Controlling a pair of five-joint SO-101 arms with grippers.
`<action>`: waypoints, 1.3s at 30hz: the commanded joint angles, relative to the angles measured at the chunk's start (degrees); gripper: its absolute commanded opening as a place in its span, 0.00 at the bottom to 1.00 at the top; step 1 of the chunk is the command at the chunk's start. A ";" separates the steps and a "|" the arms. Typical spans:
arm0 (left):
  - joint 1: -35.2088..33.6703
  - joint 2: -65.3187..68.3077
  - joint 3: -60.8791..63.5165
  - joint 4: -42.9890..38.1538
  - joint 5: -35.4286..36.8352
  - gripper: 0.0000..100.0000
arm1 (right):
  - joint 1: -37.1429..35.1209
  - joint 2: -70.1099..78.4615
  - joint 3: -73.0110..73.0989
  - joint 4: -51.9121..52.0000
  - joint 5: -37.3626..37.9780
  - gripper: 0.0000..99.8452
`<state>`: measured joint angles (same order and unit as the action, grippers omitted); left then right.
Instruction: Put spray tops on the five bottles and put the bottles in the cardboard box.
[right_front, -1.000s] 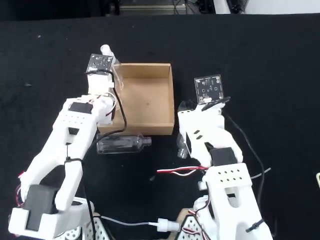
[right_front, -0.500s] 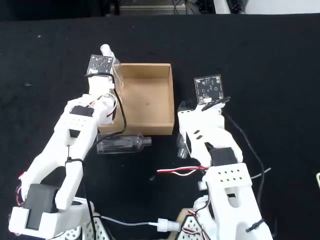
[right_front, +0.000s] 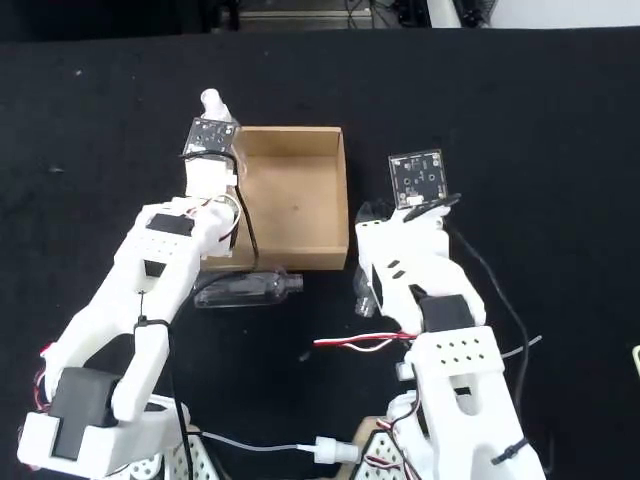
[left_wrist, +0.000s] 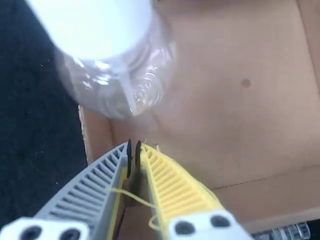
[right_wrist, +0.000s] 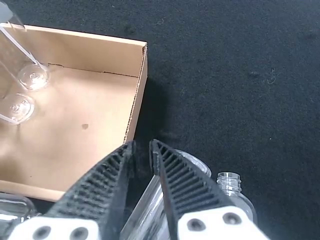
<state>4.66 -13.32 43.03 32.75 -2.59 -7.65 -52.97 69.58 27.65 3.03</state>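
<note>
Two clear bottles (right_wrist: 25, 90) stand upright in a corner of the cardboard box (right_front: 295, 215), against its wall. Both of them wear white spray tops (right_front: 211, 99). The left pincer (left_wrist: 134, 148) hangs just beside these capped bottles (left_wrist: 115, 75), over the box's edge, clenched with nothing between its fingers. An uncapped bottle (right_front: 245, 288) lies on its side on the black counter (right_front: 520, 120) just outside the box's near wall. Beside the box's other side the right pincer (right_wrist: 141, 147) is slightly parted and grasps nothing. Open-necked bottles (right_wrist: 229, 182) lie under it. A loose spray top (right_front: 328, 450) lies near the arm bases.
</note>
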 joint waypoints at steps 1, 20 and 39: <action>0.31 -0.70 -1.01 -2.64 0.62 0.03 | 0.62 -1.45 -0.48 -1.67 0.00 0.04; -1.71 -4.66 -2.68 2.81 0.26 0.03 | 0.62 -1.45 -0.40 -1.67 0.00 0.04; -1.45 -32.97 -2.51 46.42 -32.97 0.26 | 0.62 -1.45 -0.40 -1.67 0.00 0.04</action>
<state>3.69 -44.26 42.86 71.96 -27.82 -7.65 -52.97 69.58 27.65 3.03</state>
